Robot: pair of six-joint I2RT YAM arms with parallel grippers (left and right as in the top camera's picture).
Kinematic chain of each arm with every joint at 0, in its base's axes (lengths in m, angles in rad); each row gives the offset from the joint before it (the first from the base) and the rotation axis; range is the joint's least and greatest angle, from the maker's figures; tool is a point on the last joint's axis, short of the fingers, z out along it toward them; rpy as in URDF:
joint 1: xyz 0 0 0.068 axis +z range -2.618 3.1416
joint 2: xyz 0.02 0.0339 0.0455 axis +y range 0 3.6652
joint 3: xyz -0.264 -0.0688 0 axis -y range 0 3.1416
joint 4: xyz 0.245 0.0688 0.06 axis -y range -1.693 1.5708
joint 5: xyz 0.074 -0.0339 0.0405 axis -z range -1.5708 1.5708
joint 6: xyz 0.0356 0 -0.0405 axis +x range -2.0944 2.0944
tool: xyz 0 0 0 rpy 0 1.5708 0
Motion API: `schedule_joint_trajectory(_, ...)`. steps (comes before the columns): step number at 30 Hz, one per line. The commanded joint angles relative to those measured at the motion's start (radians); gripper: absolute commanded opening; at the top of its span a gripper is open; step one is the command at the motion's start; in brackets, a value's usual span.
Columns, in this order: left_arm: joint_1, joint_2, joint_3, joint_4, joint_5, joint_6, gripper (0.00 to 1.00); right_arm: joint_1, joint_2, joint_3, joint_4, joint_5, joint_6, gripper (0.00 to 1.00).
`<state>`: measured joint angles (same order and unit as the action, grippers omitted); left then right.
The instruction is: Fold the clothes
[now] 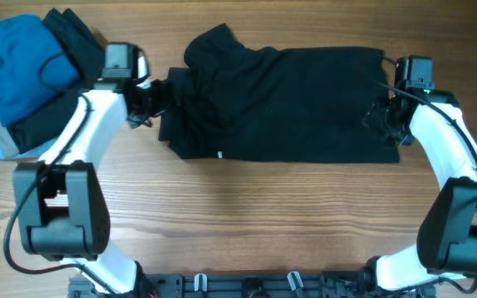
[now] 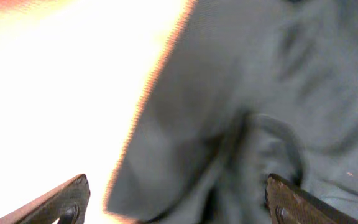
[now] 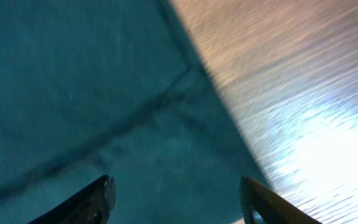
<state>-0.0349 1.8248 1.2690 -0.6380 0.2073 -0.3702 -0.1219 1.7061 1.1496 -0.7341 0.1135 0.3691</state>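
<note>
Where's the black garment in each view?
Overhead: black garment lies spread across the upper middle, between the two arms.
Left wrist: black garment fills the right half and looks grey, above the open fingers.
Right wrist: black garment fills the left and bottom, tinted teal, with a seam showing.
Shared landmark: the garment's edge against the wooden table.

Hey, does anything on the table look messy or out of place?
The black garment lies mostly flat, but its left end beside the left claw is bunched and creased. The heap of blue and dark clothes in the corner looks unfolded.
</note>
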Motion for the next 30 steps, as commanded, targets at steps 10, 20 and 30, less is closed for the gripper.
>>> schedule_joint_trajectory(10, 0.054, 0.208, 0.006, 0.001, 0.175, 0.024, 0.77, -0.007, 0.071, -0.173, 0.098, -0.152, -0.078, 0.64)
schedule_joint_trajectory(20, 0.063, 0.196, 0.009, -0.023, 0.053, 0.025, 0.04, -0.007, 0.071, -0.176, 0.115, -0.150, -0.080, 0.26)
schedule_joint_trajectory(30, 0.169, 0.090, 0.008, -0.294, -0.184, 0.010, 0.05, -0.007, 0.072, -0.199, 0.153, -0.134, -0.081, 0.23)
